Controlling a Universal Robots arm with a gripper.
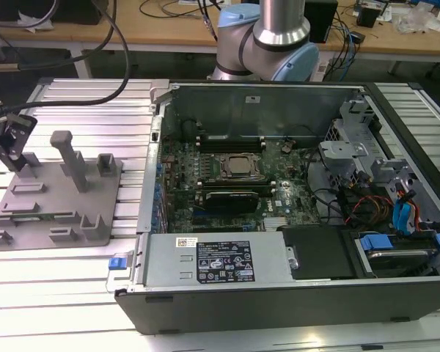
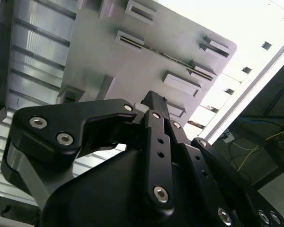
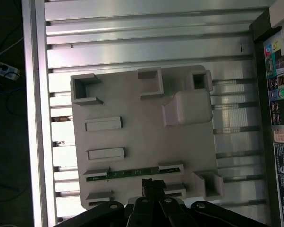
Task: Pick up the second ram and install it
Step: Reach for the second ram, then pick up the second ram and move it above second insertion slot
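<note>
On the slatted table beside the open computer case (image 1: 279,286), the second ram (image 3: 132,173) lies on edge in its slot on the grey fixture plate (image 3: 142,142). It is not yet lifted, so pickup and installation both remain. The gripper (image 3: 154,187) hovers just above it, fingertips apparently together, holding nothing.

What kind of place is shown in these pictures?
Probably a robotics lab: an open computer case on a slotted metal table, a robot arm behind it, cluttered workbenches beyond.
</note>
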